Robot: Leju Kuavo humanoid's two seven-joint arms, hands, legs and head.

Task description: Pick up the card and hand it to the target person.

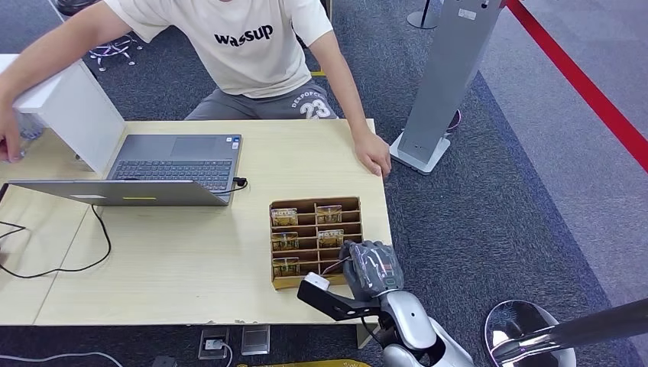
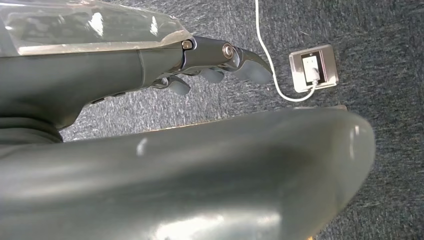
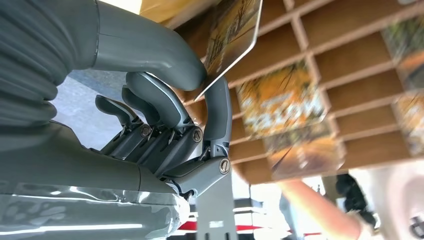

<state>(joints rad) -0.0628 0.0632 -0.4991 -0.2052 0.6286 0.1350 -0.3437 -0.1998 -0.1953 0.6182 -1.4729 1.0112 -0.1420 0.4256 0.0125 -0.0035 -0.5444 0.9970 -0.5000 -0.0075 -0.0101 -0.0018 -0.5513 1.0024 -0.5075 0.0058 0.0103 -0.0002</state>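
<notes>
Orange-printed card point(image 3: 235, 35) pinched by the grey right hand point(image 3: 165, 120): its far end is cut off by the frame edge. Other cards in the brown wooden slotted rack point(image 3: 350, 65) are blurred, print illegible. From the head view, the right hand point(image 1: 372, 267) hides the rack's point(image 1: 315, 205) near corner.

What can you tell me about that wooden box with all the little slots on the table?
The wooden card rack is a brown, open-topped tray lying flat near the table's right front corner. Thin dividers split it into two columns of narrow slots. Several slots hold cards printed in yellow and orange tones; others are empty. The right robot hand reaches over its near right corner and, in the right wrist view, pinches one card between thumb and finger.
</notes>
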